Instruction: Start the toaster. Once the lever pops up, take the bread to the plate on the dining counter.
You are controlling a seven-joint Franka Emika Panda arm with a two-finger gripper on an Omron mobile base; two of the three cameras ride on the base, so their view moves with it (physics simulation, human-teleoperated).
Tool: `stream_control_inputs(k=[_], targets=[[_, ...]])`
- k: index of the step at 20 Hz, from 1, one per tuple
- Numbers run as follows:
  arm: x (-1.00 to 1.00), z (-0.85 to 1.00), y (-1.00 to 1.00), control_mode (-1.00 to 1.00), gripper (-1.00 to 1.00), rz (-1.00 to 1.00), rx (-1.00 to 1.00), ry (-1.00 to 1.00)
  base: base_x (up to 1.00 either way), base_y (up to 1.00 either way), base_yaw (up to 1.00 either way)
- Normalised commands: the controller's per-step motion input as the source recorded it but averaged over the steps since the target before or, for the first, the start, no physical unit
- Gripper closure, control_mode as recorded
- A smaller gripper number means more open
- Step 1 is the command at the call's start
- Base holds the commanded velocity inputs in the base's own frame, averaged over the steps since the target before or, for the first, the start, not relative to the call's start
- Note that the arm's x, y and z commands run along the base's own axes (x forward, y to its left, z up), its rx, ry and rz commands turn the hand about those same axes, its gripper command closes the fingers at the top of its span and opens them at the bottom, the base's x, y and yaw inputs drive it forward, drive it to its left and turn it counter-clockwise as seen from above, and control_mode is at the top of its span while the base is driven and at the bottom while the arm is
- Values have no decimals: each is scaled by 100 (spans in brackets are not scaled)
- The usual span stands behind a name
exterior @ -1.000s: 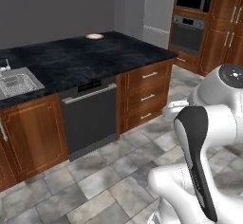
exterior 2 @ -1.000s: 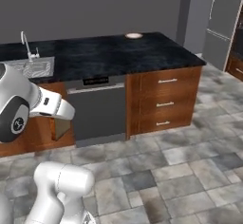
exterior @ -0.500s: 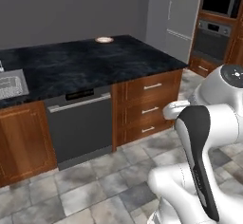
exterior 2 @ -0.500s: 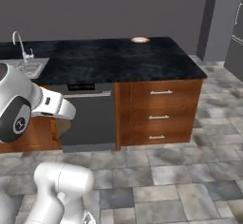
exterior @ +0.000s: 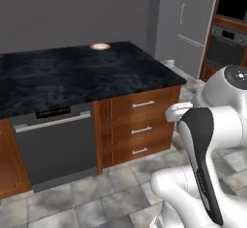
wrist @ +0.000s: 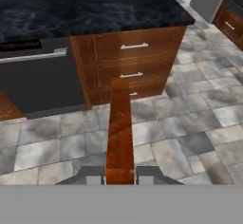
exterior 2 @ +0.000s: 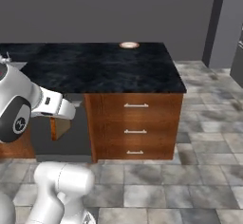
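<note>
Bread (wrist: 119,128) edge-on in the clenched tool (wrist: 119,174); plate (exterior: 100,46) bare on far counter (exterior: 72,75).

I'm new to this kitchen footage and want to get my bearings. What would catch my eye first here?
The bread, a tan-brown slice seen edge-on, juts forward from the shut tool in the hand view, above the grey floor tiles. Beyond it stands a black marbled counter over a three-drawer wooden cabinet and a dark dishwasher. At the counter's far edge sits the orange-rimmed plate.
</note>
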Motion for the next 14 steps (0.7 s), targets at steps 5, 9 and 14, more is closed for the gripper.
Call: stream_control_inputs(k=[5,9,14], targets=[[0,0,0,100,100,0,0,0,87,-100,14],[0,0,0,100,100,0,0,0,61,-100,16],[0,0,0,100,100,0,0,0,48,-100,17]])
